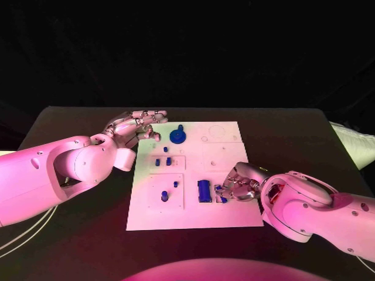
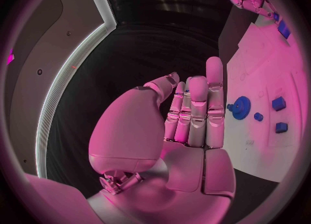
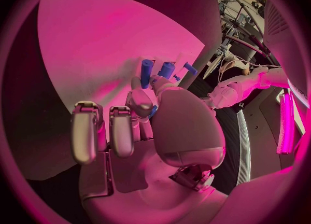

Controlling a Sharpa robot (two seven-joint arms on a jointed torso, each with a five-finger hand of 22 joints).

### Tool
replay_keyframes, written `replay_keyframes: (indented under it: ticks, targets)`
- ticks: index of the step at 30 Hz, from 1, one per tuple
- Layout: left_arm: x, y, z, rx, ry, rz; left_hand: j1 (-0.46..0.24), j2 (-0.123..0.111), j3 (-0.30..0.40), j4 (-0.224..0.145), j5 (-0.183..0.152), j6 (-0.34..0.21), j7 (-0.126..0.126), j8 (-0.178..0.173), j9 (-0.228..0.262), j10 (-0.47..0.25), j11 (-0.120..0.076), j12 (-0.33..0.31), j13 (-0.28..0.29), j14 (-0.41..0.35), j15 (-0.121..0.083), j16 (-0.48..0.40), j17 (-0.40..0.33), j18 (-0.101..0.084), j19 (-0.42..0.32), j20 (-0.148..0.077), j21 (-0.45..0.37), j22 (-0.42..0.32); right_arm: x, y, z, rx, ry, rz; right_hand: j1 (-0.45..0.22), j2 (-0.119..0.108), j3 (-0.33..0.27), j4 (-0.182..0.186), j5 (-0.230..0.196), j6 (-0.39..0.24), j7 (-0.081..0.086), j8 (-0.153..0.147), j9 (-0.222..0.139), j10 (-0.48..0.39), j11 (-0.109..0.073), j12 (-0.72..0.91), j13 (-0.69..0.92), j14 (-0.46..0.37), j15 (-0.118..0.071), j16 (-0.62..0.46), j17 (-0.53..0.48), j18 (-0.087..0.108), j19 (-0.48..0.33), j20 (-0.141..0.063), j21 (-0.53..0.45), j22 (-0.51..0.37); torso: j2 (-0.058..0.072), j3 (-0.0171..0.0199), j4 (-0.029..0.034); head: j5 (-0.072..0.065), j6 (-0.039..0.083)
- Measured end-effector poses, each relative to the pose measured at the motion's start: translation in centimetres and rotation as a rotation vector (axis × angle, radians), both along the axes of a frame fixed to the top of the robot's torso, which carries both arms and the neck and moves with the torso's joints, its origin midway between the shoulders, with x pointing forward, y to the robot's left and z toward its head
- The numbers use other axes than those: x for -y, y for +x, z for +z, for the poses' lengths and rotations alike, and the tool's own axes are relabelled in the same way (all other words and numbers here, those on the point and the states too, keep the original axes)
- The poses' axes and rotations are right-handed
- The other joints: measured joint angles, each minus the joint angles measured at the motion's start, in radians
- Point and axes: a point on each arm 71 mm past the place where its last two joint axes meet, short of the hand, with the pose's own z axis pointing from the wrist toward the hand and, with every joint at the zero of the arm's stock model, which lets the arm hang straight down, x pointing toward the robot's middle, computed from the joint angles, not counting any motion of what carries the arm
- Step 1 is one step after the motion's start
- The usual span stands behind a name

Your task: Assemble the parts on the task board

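Your right hand [image 1: 238, 184] hovers over the white flat task board [image 1: 229, 219] beside the upright blue block [image 1: 204, 191], pinching a small blue part [image 3: 153, 111]; seat it next. Your left hand [image 1: 135, 127] hovers empty, fingers straight, beside the blue gear [image 1: 177, 137].

Pink-magenta light washes over everything I see. From my head, the task board [image 1: 196, 175] glows brightest at centre while the black table [image 1: 78, 234] and the backdrop toward twelve o'clock stay nearly dark. My left hand [image 2: 191, 115] shows soft sheen, no hard glare. Both wrist circles bend straight edges and blur toward their dark rims.
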Motion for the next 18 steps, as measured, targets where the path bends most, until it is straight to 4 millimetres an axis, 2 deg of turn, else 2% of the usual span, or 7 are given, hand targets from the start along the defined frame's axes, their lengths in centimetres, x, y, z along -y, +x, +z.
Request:
replay_keyframes:
  ticks: [7, 12, 18]
  targets:
    - [0.04, -0.02, 0.01, -0.001, -0.001, -0.003, 0.004, 0.004, -0.003, -0.003, 0.000, 0.000, 0.000, 0.004, 0.000, -0.004, -0.004, 0.007, 0.000, -0.004, -0.004, 0.000, -0.004, 0.000, -0.004, -0.004, 0.000, 0.000, -0.11, 0.14, -0.09, 0.000, -0.020, 0.013, -0.016, 0.005, -0.010, 0.013, -0.001, 0.005, -0.002, 0.002, 0.000, 0.006, -0.005, 0.017, 0.012, 0.000, 0.000, 0.000, 0.000, 0.000, -0.001, -0.006, 0.000, 0.000, 0.000, 0.0004, -0.0004, 0.001, -0.001]
    - [0.07, -0.04, 0.01, -0.003, -0.001, -0.006, 0.005, 0.005, -0.003, -0.003, 0.000, 0.000, 0.000, 0.004, 0.000, -0.004, -0.004, 0.007, 0.000, -0.004, -0.004, 0.000, -0.004, 0.000, -0.004, -0.004, 0.000, 0.000, -0.21, 0.17, -0.14, 0.003, -0.035, 0.026, -0.043, 0.007, -0.038, 0.031, -0.033, 0.015, -0.004, 0.002, 0.008, 0.016, -0.005, 0.044, 0.029, 0.000, 0.000, 0.003, 0.000, 0.000, 0.000, -0.007, 0.000, 0.000, -0.001, 0.0004, -0.0005, 0.001, 0.000]
    - [0.09, -0.06, 0.00, -0.005, -0.001, -0.008, 0.005, 0.005, -0.003, -0.003, 0.000, 0.000, 0.000, 0.004, 0.000, -0.004, -0.004, 0.007, 0.000, -0.004, -0.004, 0.000, -0.004, 0.000, -0.004, -0.004, 0.000, -0.001, -0.38, 0.17, -0.20, 0.007, -0.050, 0.039, -0.080, 0.022, -0.079, 0.048, -0.064, 0.019, -0.009, 0.002, 0.015, 0.025, -0.007, 0.071, 0.048, -0.004, -0.003, 0.012, 0.000, 0.000, 0.000, -0.007, 0.005, 0.000, -0.001, 0.0005, -0.0006, 0.000, 0.000]
